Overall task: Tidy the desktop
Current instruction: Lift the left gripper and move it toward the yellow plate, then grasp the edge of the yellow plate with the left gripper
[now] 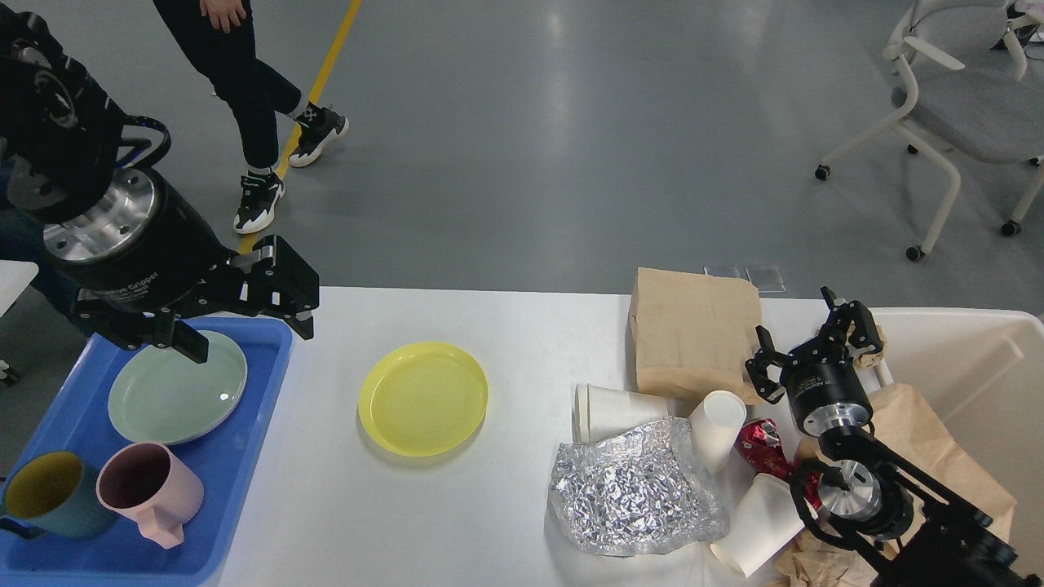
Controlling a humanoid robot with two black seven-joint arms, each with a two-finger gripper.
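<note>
**Q:** What lies nearest you, taking the yellow plate (422, 398) as the landmark?

**A:** The plate sits alone on the white counter (326, 505), which fills the middle of the lower view. Nearer me and to its left is a blue tray (236, 456) holding a teal mug (47, 493), a pink mug (151, 489) and a pale green plate (175, 391). Nearer me and to its right lie crumpled foil (636, 489), several white paper cups (718, 428), a crushed red can (763, 447) and brown paper.

**Q:** And farther off?

**A:** My left gripper (249, 322) hovers over the tray's far edge, left of the yellow plate, its fingers spread and holding nothing. Right of the plate, past the litter, my right gripper (816, 346) is also parted and empty, between a brown paper bag (693, 334) and a cream bin (962, 367).

**Q:** How far along is the tidying?

**A:** I judge it partly done: three dishes are in the tray, some brown paper seems to lie in the bin. The yellow plate and the litter remain out.

**Q:** Anything unclear?

**A:** My right arm hides part of the can and cups. The tray and bin are cut off at the view's edges.
</note>
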